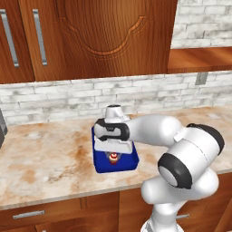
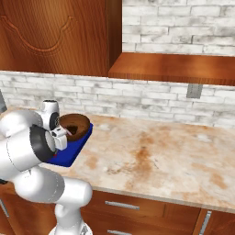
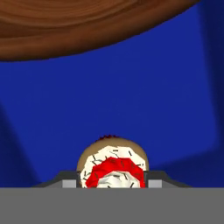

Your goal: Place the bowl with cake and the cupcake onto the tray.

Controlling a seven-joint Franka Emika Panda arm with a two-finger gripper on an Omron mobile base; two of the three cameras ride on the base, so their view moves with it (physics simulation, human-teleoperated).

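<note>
The deep-blue tray [image 1: 129,162] lies on the counter near its front edge. My gripper [image 1: 113,153] hangs just over the tray's middle, shut on the cupcake [image 1: 113,157], whose red topping shows below the hand. In the hand view the cupcake [image 3: 113,168] sits between the two fingertips [image 3: 70,183], white frosting and red on top, with the blue tray floor [image 3: 131,96] right behind it. The dark-brown bowl [image 2: 74,125] rests on the far part of the tray [image 2: 69,156], and its rim [image 3: 65,26] crosses the top of the hand view. The cake is hard to make out.
A brick backsplash [image 1: 54,97] and wooden wall cabinets [image 1: 90,36] stand behind the counter. Marbled countertop [image 2: 160,156] stretches to the tray's right. A dark appliance edge [image 1: 2,129] shows at the far left. Drawers [image 1: 31,214] run below the counter.
</note>
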